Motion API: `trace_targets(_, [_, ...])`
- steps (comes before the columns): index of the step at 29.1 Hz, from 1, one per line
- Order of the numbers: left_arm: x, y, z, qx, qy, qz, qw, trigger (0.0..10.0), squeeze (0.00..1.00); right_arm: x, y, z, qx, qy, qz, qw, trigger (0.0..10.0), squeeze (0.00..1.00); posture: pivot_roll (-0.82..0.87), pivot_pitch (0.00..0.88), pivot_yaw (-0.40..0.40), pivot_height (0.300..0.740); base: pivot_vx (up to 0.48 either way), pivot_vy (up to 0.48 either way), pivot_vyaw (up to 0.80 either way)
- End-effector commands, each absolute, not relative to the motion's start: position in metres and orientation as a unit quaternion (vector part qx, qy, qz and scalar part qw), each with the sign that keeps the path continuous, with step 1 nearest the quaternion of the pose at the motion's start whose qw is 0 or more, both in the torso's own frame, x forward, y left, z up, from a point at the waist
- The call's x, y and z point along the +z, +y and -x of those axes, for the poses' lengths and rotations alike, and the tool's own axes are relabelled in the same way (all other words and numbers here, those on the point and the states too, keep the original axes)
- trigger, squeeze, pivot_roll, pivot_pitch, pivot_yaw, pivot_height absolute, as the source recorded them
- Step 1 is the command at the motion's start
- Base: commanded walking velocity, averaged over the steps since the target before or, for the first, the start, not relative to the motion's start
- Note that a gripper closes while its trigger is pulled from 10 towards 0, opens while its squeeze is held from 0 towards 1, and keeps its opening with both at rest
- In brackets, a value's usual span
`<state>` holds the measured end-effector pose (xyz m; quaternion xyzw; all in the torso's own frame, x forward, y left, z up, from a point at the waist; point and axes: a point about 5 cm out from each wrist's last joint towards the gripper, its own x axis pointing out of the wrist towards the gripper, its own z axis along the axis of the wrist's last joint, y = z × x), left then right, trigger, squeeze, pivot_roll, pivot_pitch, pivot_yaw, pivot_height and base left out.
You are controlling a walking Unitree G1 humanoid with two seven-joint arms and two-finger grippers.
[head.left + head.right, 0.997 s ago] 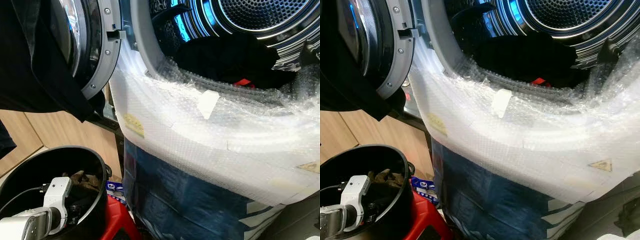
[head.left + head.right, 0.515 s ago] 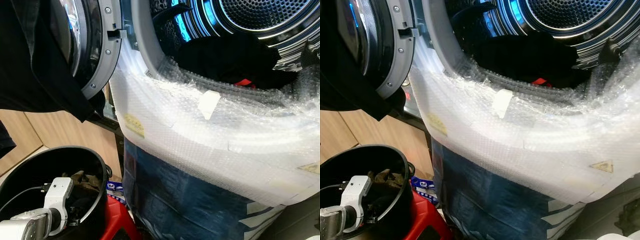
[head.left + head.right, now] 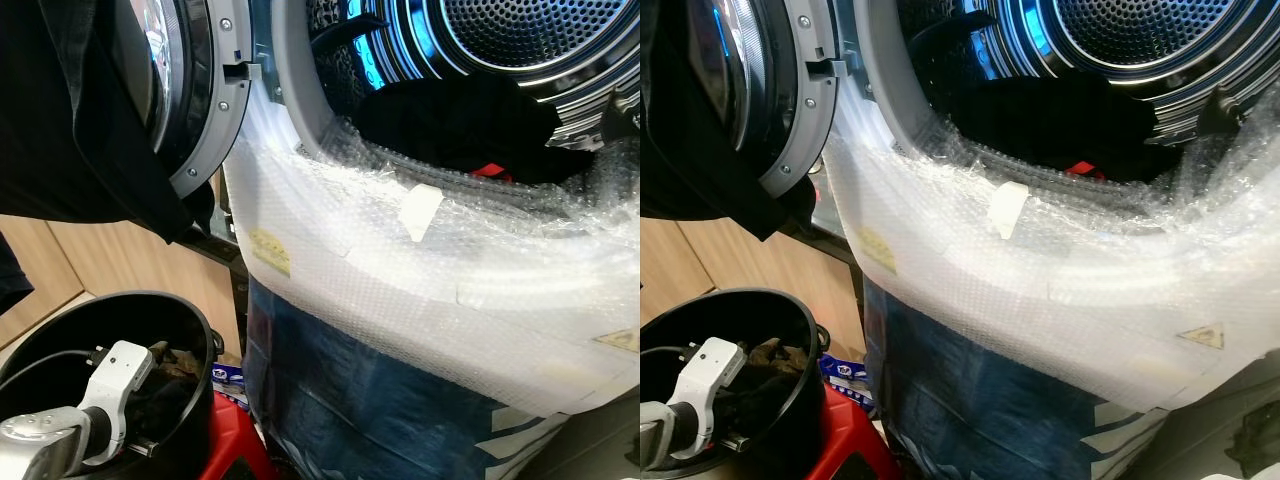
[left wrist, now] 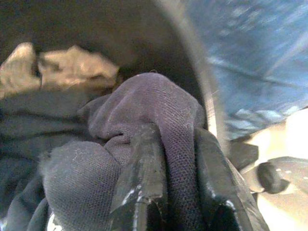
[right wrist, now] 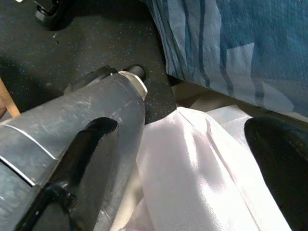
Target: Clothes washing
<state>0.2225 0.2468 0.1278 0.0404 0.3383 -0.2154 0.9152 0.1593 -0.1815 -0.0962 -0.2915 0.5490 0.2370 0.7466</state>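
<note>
Left gripper (image 4: 175, 159): both black fingers (image 4: 144, 183) are clamped on a fold of dark purple-grey cloth (image 4: 149, 103), which bulges between and over them. This happens inside the black bucket (image 3: 205, 345), at about 8 o'clock in the left eye view, where the arm's white wrist housing (image 3: 118, 375) dips below the rim. More dark laundry and a tan crumpled piece (image 4: 72, 65) lie in the bucket beside the grip.

Right gripper (image 5: 187, 159): fingers spread apart (one at each side of the wrist view), holding nothing, above white fabric (image 5: 192, 163) and dark floor (image 5: 72, 43).

The bucket stands beside a red object (image 3: 232, 445). At 1 o'clock the washing machine drum (image 3: 520, 40) stands open with dark clothes (image 3: 450, 120) inside. Bubble wrap (image 3: 400, 270) covers the machine's front; the open door (image 3: 195, 90) at 11 o'clock has a black garment (image 3: 70, 120) hanging over it.
</note>
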Motion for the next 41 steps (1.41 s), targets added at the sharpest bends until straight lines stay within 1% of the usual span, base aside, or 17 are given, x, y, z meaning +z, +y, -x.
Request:
trace_targets(1, [0.159, 0.24, -0.226, -0.261, 0.287, -0.039, 0.921, 0.0, 0.0, -0.097, -0.18, -0.158, 0.243, 0.55, 0.293, 0.743, 10.0, 0.0, 0.18, 0.0, -0.043, 0.74, 0.0, 0.0, 0.0])
trace_targets(3, [0.17, 0.24, -0.229, -0.267, 0.269, -0.041, 0.925, 0.0, 0.0, -0.097, -0.179, -0.159, 0.244, 0.55, 0.293, 0.743, 10.0, 0.0, 0.18, 0.0, -0.043, 0.74, 0.0, 0.0, 0.0])
trace_targets(6, [0.197, 0.243, -0.233, -0.277, 0.236, -0.086, 0.927, 0.0, 0.0, -0.095, -0.178, -0.162, 0.231, 0.544, 0.291, 0.752, 10.0, 0.0, 0.18, 0.007, -0.041, 0.74, 0.0, 0.0, 0.0])
trace_targets(9, [0.211, 0.239, -0.238, -0.291, 0.208, -0.082, 0.93, 0.0, 0.0, -0.095, -0.178, -0.163, 0.235, 0.545, 0.29, 0.751, 10.0, 0.0, 0.18, 0.01, -0.042, 0.74, 0.0, 0.0, 0.0])
trace_targets(11, [0.236, 0.217, -0.248, -0.335, 0.152, -0.06, 0.928, 0.0, 0.0, -0.095, -0.179, -0.164, 0.231, 0.542, 0.292, 0.753, 10.0, 0.0, 0.19, 0.015, -0.046, 0.74, 0.0, 0.0, 0.0])
trace_targets(12, [0.238, 0.214, -0.249, -0.341, 0.147, -0.058, 0.927, 0.0, 0.0, -0.095, -0.179, -0.164, 0.231, 0.542, 0.293, 0.753, 10.0, 0.0, 0.19, 0.015, -0.046, 0.74, 0.0, 0.0, 0.0])
trace_targets(14, [0.245, 0.195, -0.253, -0.379, 0.124, -0.051, 0.915, 0.0, 0.0, -0.094, -0.179, -0.165, 0.228, 0.541, 0.293, 0.755, 10.0, 0.0, 0.18, 0.015, -0.045, 0.74, 0.0, 0.0, 0.0])
trace_targets(15, [0.246, 0.172, -0.259, -0.423, 0.111, -0.043, 0.898, 0.0, 0.0, -0.094, -0.178, -0.166, 0.228, 0.541, 0.292, 0.755, 10.0, 0.0, 0.17, 0.009, -0.046, 0.74, 0.0, 0.0, 0.0])
trace_targets(18, [0.243, 0.14, -0.264, -0.483, 0.105, -0.03, 0.869, 0.0, 0.0, -0.094, -0.176, -0.167, 0.227, 0.541, 0.285, 0.758, 10.0, 0.0, 0.16, 0.008, -0.041, 0.74, 0.0, 0.0, 0.0])
trace_targets(19, [0.243, 0.14, -0.264, -0.483, 0.105, -0.03, 0.869, 0.0, 0.0, -0.094, -0.176, -0.167, 0.227, 0.541, 0.285, 0.758, 10.0, 0.0, 0.16, 0.008, -0.041, 0.74, 0.0, 0.0, 0.0])
trace_targets(20, [0.245, 0.121, -0.266, -0.515, 0.094, -0.024, 0.852, 0.0, 0.0, -0.094, -0.175, -0.167, 0.224, 0.54, 0.281, 0.761, 10.0, 0.0, 0.14, 0.002, -0.038, 0.74, 0.0, 0.0, 0.0])
trace_targets(21, [0.248, 0.112, -0.268, -0.527, 0.086, -0.019, 0.845, 0.0, 0.0, -0.094, -0.175, -0.168, 0.223, 0.539, 0.28, 0.762, 10.0, 0.0, 0.14, 0.004, -0.036, 0.74, 0.0, 0.0, 0.0])
trace_targets(25, [0.253, 0.099, -0.274, -0.542, 0.072, -0.019, 0.837, 0.0, 0.0, -0.093, -0.174, -0.168, 0.221, 0.54, 0.277, 0.764, 10.0, 0.0, 0.12, 0.002, -0.031, 0.74, 0.0, 0.0, 0.0])
trace_targets(27, [0.254, 0.085, -0.279, -0.56, 0.061, -0.024, 0.826, 0.0, 0.0, -0.094, -0.175, -0.167, 0.219, 0.541, 0.275, 0.764, 10.0, 0.0, 0.11, 0.0, -0.025, 0.74, 0.0, 0.0, 0.0])
trace_targets(33, [0.242, 0.059, -0.274, -0.597, 0.075, -0.013, 0.799, 0.0, 0.0, -0.095, -0.18, -0.164, 0.202, 0.545, 0.268, 0.769, 10.0, 0.0, 0.08, 0.008, -0.013, 0.74, 0.0, 0.0, 0.0])
trace_targets(37, [0.236, 0.052, -0.276, -0.593, 0.081, 0.001, 0.801, 0.0, 0.0, -0.097, -0.183, -0.158, 0.197, 0.552, 0.264, 0.766, 10.0, 0.0, 0.08, 0.013, -0.012, 0.74, 0.0, 0.0, 0.0])
trace_targets(41, [0.231, 0.042, -0.276, -0.602, 0.082, 0.014, 0.794, 0.0, 0.0, -0.1, -0.182, -0.151, 0.201, 0.557, 0.263, 0.762, 10.0, 0.0, 0.09, 0.015, -0.013, 0.74, 0.0, 0.0, 0.0])
